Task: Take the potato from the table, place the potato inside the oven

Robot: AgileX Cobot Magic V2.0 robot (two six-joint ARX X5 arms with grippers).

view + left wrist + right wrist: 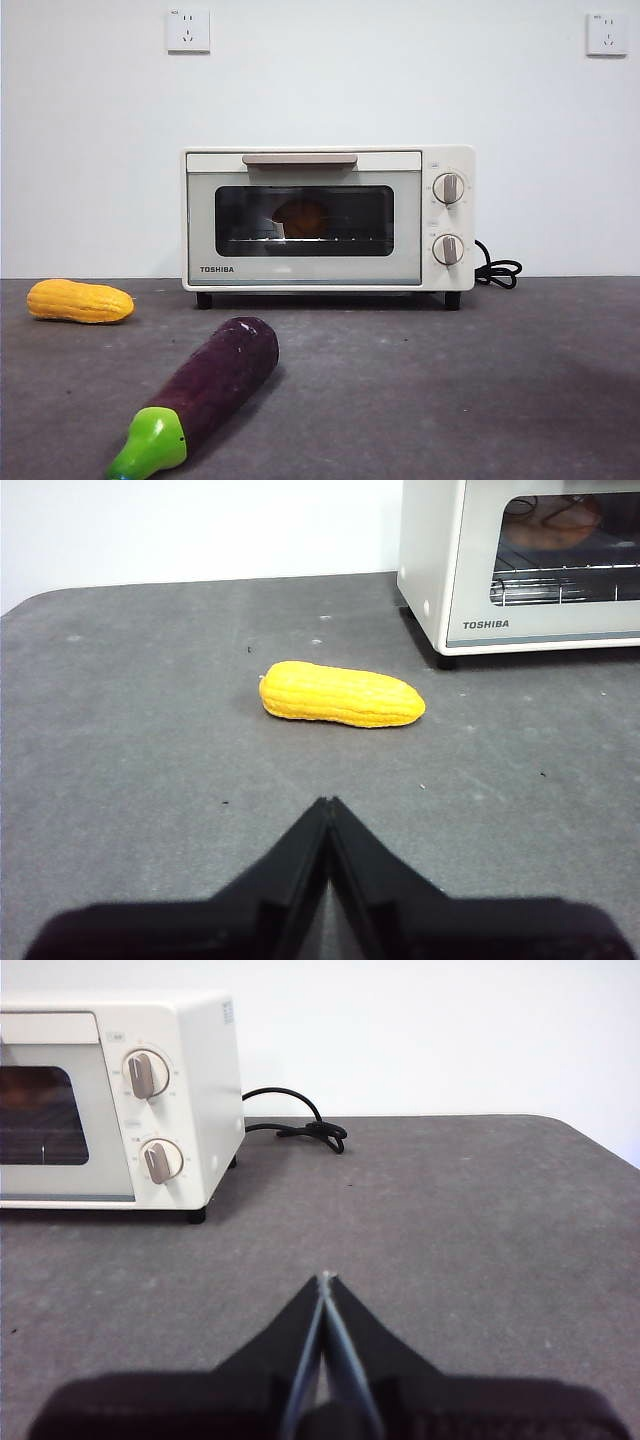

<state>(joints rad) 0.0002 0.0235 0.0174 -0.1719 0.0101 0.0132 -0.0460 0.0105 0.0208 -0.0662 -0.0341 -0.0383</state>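
Observation:
The cream-white oven (328, 218) stands at the back of the dark grey table (450, 390) with its door closed. Through the dark window the orange-brown potato (302, 217) rests on the wire rack inside; the left wrist view also shows the potato (553, 525) behind the glass. My left gripper (327, 805) is shut and empty, low over the table short of the corn. My right gripper (324, 1280) is shut and empty too, over bare table to the right of the oven (120, 1100). Neither arm shows in the front view.
A yellow corn cob (80, 301) lies at the left, also in the left wrist view (341, 694). A purple eggplant with a green stem (203, 392) lies in the foreground. A black cord (497, 270) coils at the oven's right.

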